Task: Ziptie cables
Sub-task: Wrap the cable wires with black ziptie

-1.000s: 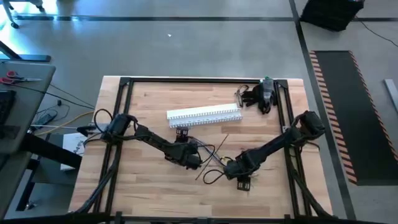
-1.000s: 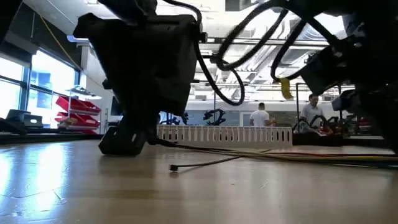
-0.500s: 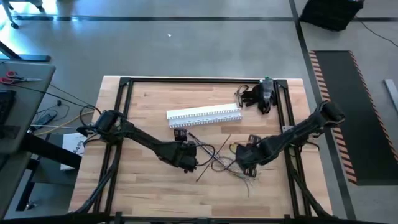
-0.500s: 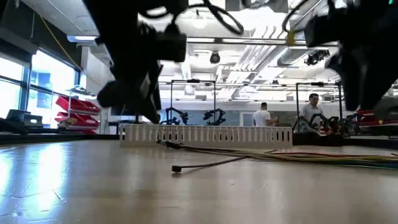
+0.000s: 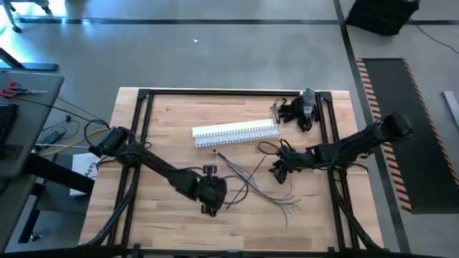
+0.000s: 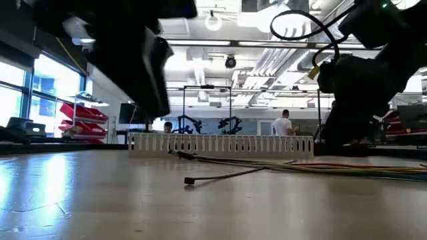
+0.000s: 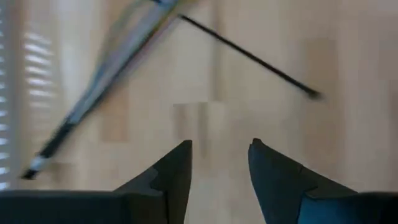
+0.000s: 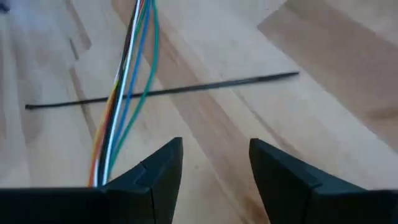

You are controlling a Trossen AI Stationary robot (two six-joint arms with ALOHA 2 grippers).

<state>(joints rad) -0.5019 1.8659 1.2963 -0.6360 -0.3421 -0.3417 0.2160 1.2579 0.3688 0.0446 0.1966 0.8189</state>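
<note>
The cables (image 5: 231, 165) lie slack on the wooden table, running from near the white channel to their fanned ends (image 5: 290, 206). A black ziptie (image 5: 235, 198) lies flat across them. In the left wrist view, my left gripper (image 7: 221, 146) hangs open above the table, with the cables (image 7: 99, 81) and ziptie (image 7: 249, 55) ahead of it. It sits near the table's middle (image 5: 209, 197). My right gripper (image 8: 214, 143) is also open, above the coloured wires (image 8: 130, 68) and the ziptie (image 8: 186, 89), right of centre (image 5: 278, 170).
A white slotted channel (image 5: 235, 132) lies toward the far side of the table. A black tool (image 5: 301, 109) rests at the far right corner. A black frame (image 5: 143, 129) edges the table. People stand in the room beyond (image 6: 279, 124).
My left gripper has risen off the table and moved toward the near edge. My right gripper has gone toward the far edge and somewhat right. The cables, partly hidden under my right gripper before, now lie in clearer view with their near ends fanned. The ziptie has stayed in place.
</note>
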